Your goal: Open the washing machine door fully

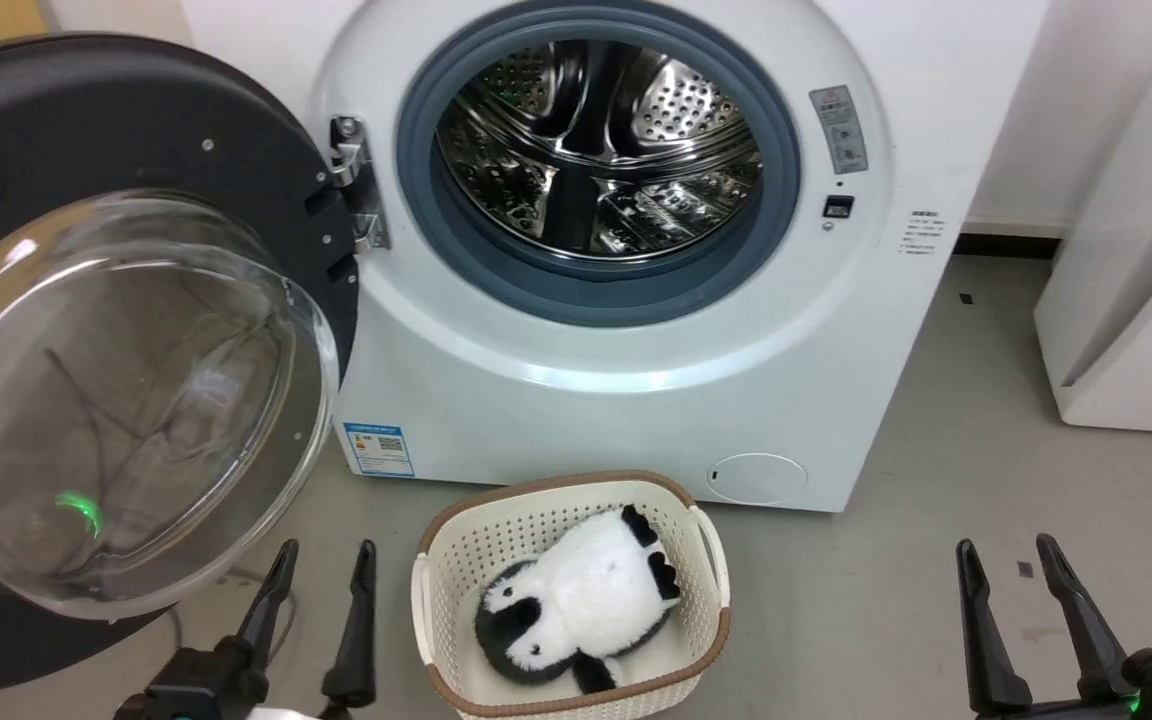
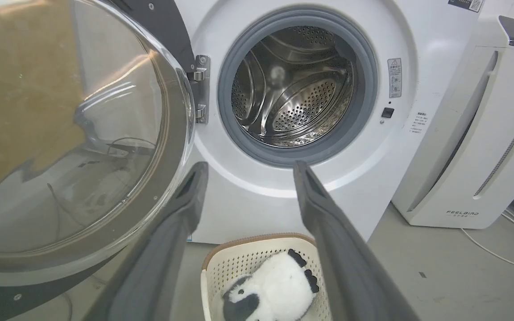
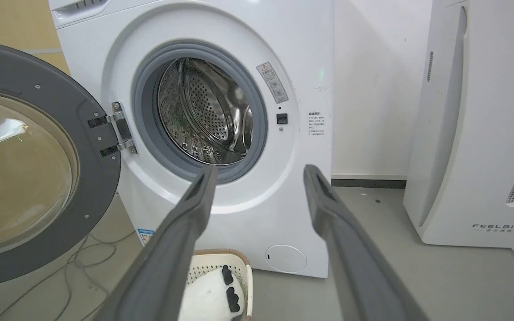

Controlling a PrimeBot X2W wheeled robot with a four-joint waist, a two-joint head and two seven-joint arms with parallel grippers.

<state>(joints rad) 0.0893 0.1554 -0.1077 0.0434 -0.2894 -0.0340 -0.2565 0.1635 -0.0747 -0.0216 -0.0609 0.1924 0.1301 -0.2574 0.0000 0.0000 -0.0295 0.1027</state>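
Observation:
The washing machine door (image 1: pixel 116 400) stands swung wide to the left on its metal hinge (image 1: pixel 356 185), its clear glass bowl bulging toward me. The same door (image 2: pixel 69 133) fills the left of the left wrist view, and the door (image 3: pixel 29 165) sits at the left of the right wrist view. The steel drum (image 1: pixel 601 150) lies exposed inside the grey rubber ring. My left gripper (image 1: pixel 326 560) is open well above the floor, just below the door's lower rim, not touching it. My right gripper (image 1: pixel 1011 555) is open at the lower right, holding nothing.
A cream basket (image 1: pixel 706 560) holding a black-and-white plush toy (image 1: pixel 576 600) sits on the floor before the washer, between my grippers. A white appliance (image 1: pixel 1136 260) stands to the right. Cables (image 3: pixel 60 272) lie on the floor under the door.

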